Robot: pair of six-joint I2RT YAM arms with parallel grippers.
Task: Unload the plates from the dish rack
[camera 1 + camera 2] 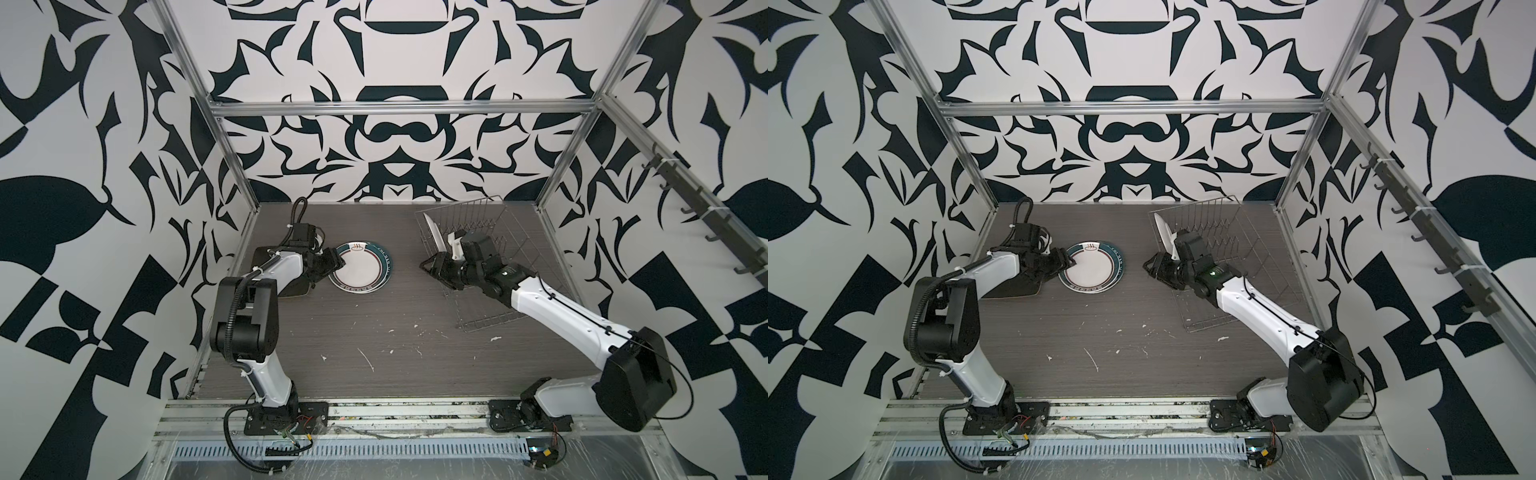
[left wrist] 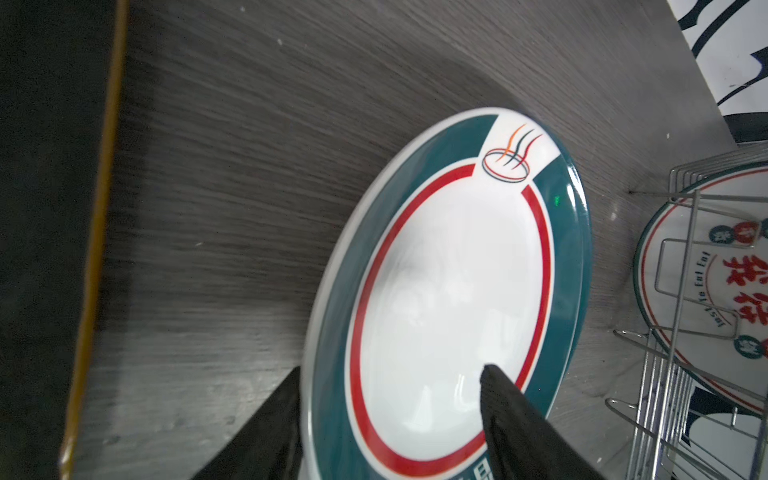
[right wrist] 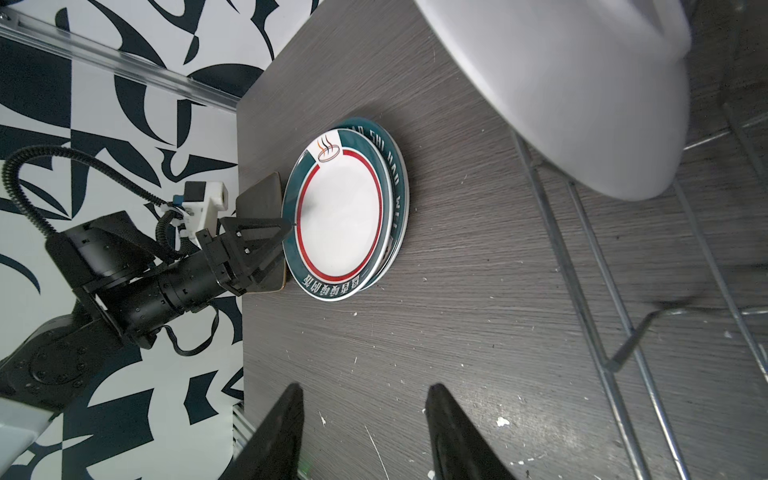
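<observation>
Your left claw [image 1: 338, 265], reaching over the dark square plate [image 1: 1013, 291] at the desk's [image 1: 374, 332] left edge, stands released. Its jaws are parted around the rim of the teal-rimmed plate [image 1: 357, 272]. That plate lies on a lettered-rim plate [image 1: 387, 266] toward the desk's back, left of centre. Pull out crooked and a finger could hook the rim and drag the top plate off its off-centre stack. Your right claw [image 1: 430, 271] hangs spread and empty beside the dish rack [image 1: 490, 309] along the right edge. One white plate [image 1: 432, 235] stands there on edge. Pinch its glossy rim shallowly and it may slip or snag the prongs.
</observation>
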